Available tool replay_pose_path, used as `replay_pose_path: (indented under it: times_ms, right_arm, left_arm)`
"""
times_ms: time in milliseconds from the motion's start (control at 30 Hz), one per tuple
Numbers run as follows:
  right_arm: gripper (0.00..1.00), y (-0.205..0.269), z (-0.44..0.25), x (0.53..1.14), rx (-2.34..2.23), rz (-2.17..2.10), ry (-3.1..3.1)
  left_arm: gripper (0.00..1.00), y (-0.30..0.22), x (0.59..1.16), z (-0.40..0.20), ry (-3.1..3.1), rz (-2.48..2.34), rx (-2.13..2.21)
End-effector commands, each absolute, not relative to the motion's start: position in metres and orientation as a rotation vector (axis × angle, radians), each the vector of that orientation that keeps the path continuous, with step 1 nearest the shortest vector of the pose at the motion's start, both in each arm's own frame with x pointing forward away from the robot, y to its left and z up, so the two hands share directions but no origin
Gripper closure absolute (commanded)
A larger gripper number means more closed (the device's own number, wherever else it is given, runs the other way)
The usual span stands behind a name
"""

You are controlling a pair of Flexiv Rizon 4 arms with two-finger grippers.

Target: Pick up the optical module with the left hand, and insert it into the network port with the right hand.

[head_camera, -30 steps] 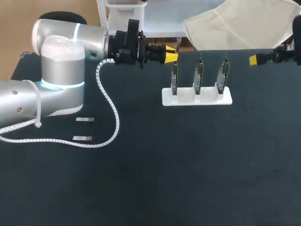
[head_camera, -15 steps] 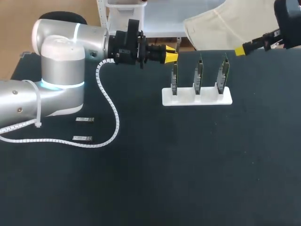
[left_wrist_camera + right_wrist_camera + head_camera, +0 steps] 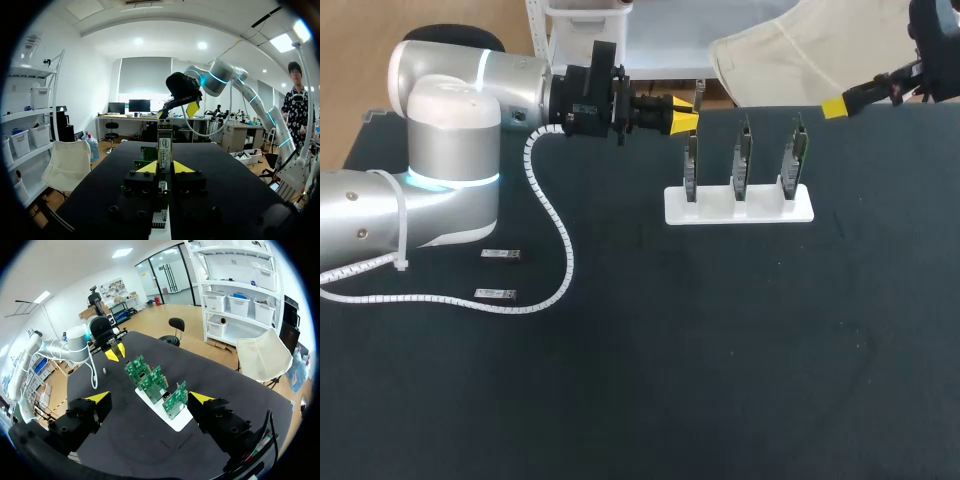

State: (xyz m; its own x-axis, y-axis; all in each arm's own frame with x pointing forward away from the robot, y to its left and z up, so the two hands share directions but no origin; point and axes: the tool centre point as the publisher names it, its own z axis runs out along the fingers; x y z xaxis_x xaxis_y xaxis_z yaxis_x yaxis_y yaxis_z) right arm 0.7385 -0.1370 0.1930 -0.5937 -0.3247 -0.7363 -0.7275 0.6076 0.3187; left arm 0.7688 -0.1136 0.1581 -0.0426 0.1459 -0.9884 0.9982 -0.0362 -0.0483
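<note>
A black table [image 3: 720, 350] fills most of the head view. Past its far edge, wooden floor [image 3: 360, 60] shows at upper left, a white shelf unit [image 3: 650, 40] at top centre and a cream chair [image 3: 820, 50] at upper right. The left wrist view shows white walls, round ceiling lights [image 3: 201, 45] and a grey roller blind [image 3: 140, 75] over the far window.

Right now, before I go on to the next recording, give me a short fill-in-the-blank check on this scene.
The left gripper is shut on the ___.
The right gripper is ___, holding nothing.
The white stand holds ___ circuit boards.
___ spare modules lie flat on the table.
Missing words: optical module; open; three; two.
</note>
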Motion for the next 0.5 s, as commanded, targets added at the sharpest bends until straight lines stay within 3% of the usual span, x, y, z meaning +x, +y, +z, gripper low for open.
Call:
replay_pose_path:
  times_ms: [33, 500]
  right_arm:
    - [0.0, -0.123, 0.196, 0.743, -0.918, 0.876, 2.125]
    - [0.0, -0.067, 0.205, 0.735, -1.293, 1.033, 1.909]
  left_arm:
    - [1.0, -0.114, 0.77, 0.157, 1.329, -1.202, 1.326]
    - [1.0, -0.114, 0.77, 0.157, 1.329, -1.202, 1.326]
